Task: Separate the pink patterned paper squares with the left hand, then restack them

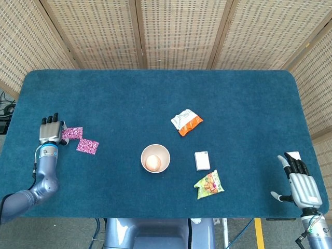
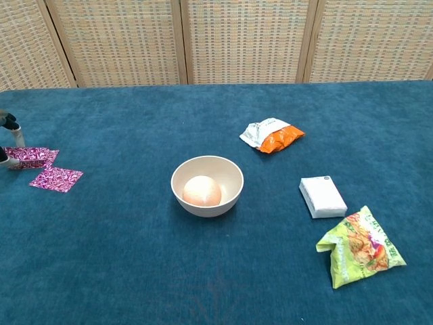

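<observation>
Two pink patterned paper squares lie at the table's left side. One paper square lies partly folded beside my left hand. A second paper square lies apart, just to the right and nearer the front. My left hand has its fingers stretched out, and its thumb side touches the near square's left edge; no grip shows. Only its fingertips show at the chest view's left border. My right hand hangs by the table's front right corner, fingers spread, holding nothing.
A cream bowl with an orange ball in it stands mid-table. To its right are an orange and white snack bag, a white packet and a green snack bag.
</observation>
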Tool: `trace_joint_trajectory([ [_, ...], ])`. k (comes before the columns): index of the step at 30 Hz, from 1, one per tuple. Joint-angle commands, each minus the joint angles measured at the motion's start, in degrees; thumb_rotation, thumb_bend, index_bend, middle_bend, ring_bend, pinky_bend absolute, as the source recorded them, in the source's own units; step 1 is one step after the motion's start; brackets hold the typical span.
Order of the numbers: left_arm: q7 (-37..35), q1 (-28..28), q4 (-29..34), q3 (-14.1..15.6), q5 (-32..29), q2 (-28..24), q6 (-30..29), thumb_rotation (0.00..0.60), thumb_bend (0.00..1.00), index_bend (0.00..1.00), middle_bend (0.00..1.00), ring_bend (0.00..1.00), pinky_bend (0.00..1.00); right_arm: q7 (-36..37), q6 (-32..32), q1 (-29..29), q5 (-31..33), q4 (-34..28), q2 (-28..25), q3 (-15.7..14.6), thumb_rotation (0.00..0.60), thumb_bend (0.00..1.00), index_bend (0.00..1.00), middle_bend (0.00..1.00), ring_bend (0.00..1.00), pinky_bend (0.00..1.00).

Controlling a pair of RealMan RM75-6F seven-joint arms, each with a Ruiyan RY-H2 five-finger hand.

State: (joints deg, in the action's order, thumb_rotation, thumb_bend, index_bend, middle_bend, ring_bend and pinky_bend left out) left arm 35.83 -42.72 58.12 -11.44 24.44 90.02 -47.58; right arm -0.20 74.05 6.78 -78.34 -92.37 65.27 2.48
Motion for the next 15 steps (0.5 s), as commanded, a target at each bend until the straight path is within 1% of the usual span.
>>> trace_joint_trajectory([
  [1,-0.79,0.15,-0.11,-0.38,0.61,0.01,0.19,0.600,0.29,0.48,0.00,0.00,0.00,-0.03,0.04,-0.02,0.07,0.00,0.01,0.02,0.600,0.10,0.00,0.00,0.00,0.00],
  [5,-1.60,0.37,-0.08,-0.56,1.64,0.01,0.26,0.600,0.26,0.47,0.00,0.00,0.00,0.11,0.20,-0.06,-0.01,0.04,0.00,0.07,0.600,0.10,0.00,0.00,0.00,0.00],
  [15,-1.95,0.51,-0.45,-0.92,2.63,0.35,-0.18,0.600,0.22,0.43,0.00,0.00,0.00,0.36,0.34,-0.12,-0.13,0.11,-0.04,0.09,0.600,0.10,0.00,0.00,0.00,0.00],
])
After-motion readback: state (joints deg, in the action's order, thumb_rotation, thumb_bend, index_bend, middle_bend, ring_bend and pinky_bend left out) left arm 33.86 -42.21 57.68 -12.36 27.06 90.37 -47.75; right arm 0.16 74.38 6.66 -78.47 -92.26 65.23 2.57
